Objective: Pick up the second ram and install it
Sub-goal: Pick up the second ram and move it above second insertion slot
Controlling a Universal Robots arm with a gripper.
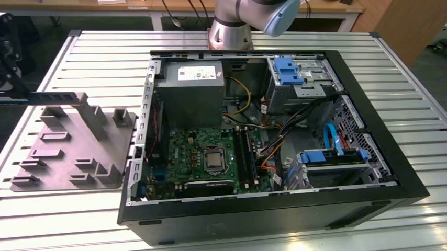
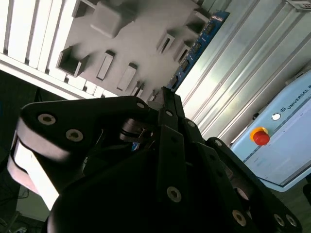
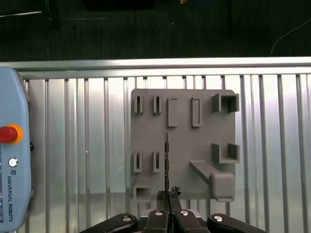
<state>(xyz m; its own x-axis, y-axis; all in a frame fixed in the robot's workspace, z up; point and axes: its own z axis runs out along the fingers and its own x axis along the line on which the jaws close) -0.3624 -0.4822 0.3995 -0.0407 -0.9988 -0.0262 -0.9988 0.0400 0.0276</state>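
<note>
In the exterior view, looks down at a slant from well above onto the open computer case [image 1: 272,141] on the slatted table [image 1: 70,78], grey tray [image 1: 70,146] at the exterior view's left. In the first wrist view, faces straight down past the gripper [image 3: 167,195] onto that tray [image 3: 194,145]. In the second wrist view, sits close behind the gripper [image 2: 165,94], peering slantwise along it at the tray [image 2: 126,29]. Shares tray and table across all three; shares the control pendant [image 3: 12,145] [image 2: 286,141] and the held memory stick [image 3: 166,160] [image 2: 197,46] in both wrist views.

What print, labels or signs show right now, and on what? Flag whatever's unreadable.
On the teach pendant: one line of lettering along its edge, a maker's name; its red stop button bears no words.
On the power supply: a white label, print too small to read.
On the second ram, held in the gripper: no legible print.
</note>
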